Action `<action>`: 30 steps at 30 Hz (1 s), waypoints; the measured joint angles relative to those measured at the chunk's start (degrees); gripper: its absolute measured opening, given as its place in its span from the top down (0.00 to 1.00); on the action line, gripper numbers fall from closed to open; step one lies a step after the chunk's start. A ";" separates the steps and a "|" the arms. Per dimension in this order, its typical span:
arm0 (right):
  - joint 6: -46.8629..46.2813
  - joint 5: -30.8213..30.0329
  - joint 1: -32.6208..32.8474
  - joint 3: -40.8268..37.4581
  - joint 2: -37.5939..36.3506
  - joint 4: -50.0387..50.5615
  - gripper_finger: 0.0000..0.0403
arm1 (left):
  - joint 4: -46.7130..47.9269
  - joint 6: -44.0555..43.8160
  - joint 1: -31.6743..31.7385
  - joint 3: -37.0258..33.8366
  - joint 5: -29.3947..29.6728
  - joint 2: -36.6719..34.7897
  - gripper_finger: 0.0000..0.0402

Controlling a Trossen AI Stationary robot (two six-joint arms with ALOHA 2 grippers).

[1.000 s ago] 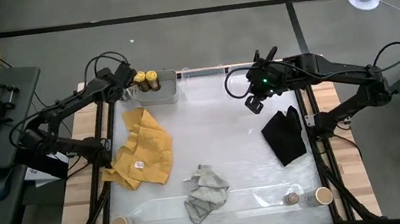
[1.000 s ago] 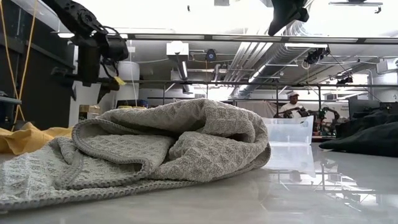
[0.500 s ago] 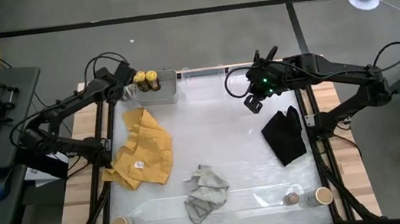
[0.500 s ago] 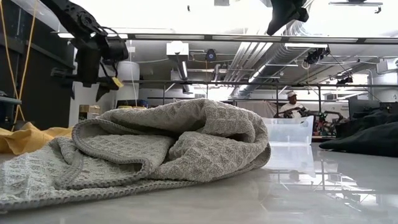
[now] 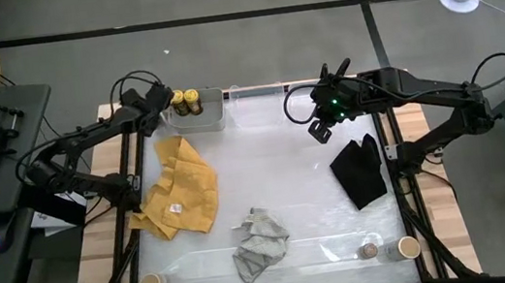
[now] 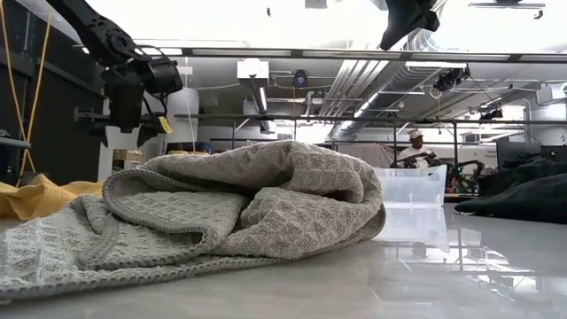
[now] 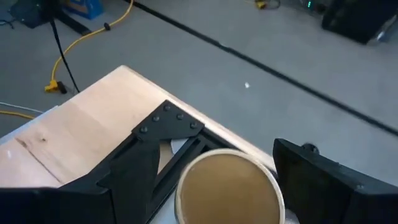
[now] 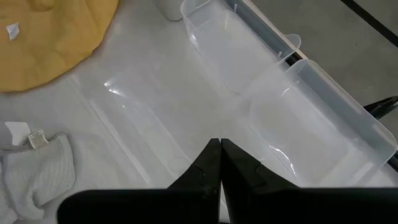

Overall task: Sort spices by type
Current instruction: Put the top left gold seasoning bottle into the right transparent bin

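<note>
Your counter (image 5: 276, 168) carries yellow (image 5: 180, 185), grey (image 5: 259, 243) and black (image 5: 359, 171) cloths. Left claw (image 5: 158, 108) holds up a tan-lidded jar (image 7: 227, 186) beside the grey bin (image 5: 200, 114) holding two gold-topped jars (image 5: 184, 100). Right claw (image 8: 220, 163), fingers together and empty, hovers over the clear bins (image 8: 292, 106).

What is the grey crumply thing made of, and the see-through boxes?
The grey cloth looks like soft knitted or woven fabric: bumpy waffle texture, floppy folds. The clear bins look like thin glossy plastic: you see the table through them, and their rims shine.
</note>
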State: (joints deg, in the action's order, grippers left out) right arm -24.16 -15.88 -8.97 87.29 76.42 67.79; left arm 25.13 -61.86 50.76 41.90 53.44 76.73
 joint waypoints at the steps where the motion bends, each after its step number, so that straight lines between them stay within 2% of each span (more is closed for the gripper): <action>1: 0.00 0.00 0.00 0.00 0.00 0.02 1.00 | -0.70 0.02 -0.19 -0.51 0.36 0.00 0.25; 9: -0.90 0.00 0.00 0.00 0.00 0.00 1.00 | -8.95 0.69 -0.45 -4.18 1.31 0.02 0.25; 16: -1.82 0.09 0.00 0.00 0.00 -0.02 1.00 | -9.33 6.67 -1.79 -5.32 4.66 2.68 0.25; 20: -2.83 0.32 0.00 0.00 0.00 -0.13 1.00 | -10.59 6.70 -2.38 -5.24 3.87 4.08 0.25; 24: -3.07 1.38 0.00 0.00 0.00 -0.18 1.00 | -10.94 6.91 -2.57 -5.86 0.31 5.16 0.25; 30: -4.39 2.60 0.01 0.00 0.00 -0.37 1.00 | -10.67 7.27 -2.58 -5.74 1.62 5.17 0.25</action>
State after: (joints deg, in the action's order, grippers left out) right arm -28.56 -13.28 -8.96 87.29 76.42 67.42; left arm 14.46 -54.59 48.18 36.16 55.06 81.89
